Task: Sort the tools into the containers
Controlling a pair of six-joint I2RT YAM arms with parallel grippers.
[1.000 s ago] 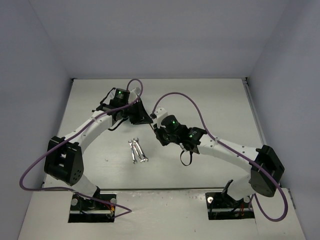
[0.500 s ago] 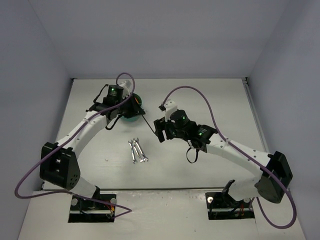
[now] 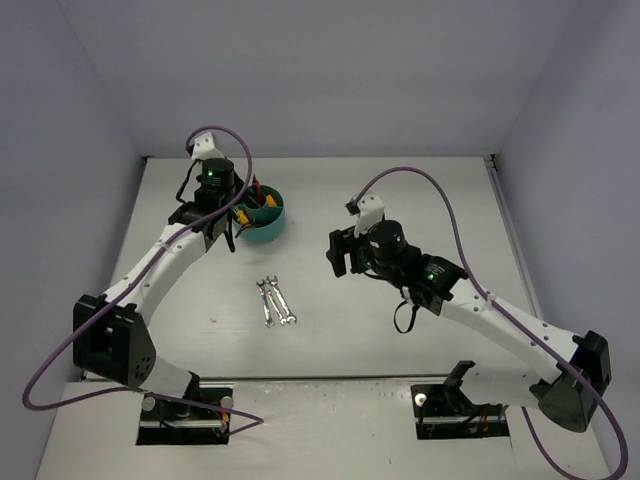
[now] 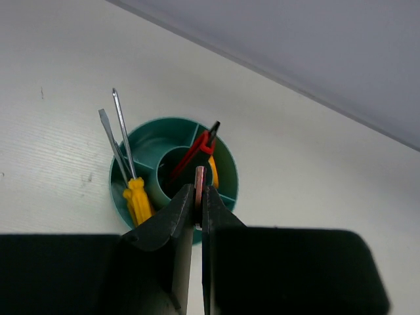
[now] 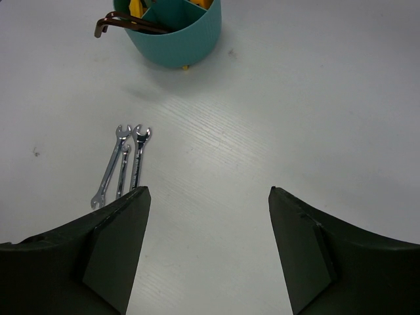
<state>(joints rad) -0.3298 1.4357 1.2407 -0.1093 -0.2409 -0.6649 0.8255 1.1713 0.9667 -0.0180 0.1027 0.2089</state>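
The teal container [image 3: 268, 232] stands at the back left of the table. It holds two yellow-handled screwdrivers [image 4: 134, 193] in a left compartment and a red-handled tool [image 4: 197, 147] in the central ring. My left gripper [image 4: 199, 190] hangs at the container's back left side, shut on a thin brownish hex key [image 4: 199, 178]. In the right wrist view two other hex keys [image 5: 128, 25], lying in the container [image 5: 180, 36], stick out past its rim. Three silver wrenches [image 3: 275, 303] lie side by side mid-table. My right gripper [image 5: 209, 193] is open and empty above bare table, to the right of the wrenches [image 5: 125, 164].
The left gripper [image 3: 228, 228] sits just left of the container, the right gripper [image 3: 338, 255] about a hand's width to the container's right. Grey walls close the table at the back and both sides. Purple cables loop above both arms.
The left arm has swung left, uncovering the container. The right gripper has opened and drawn back to the right, away from the container.
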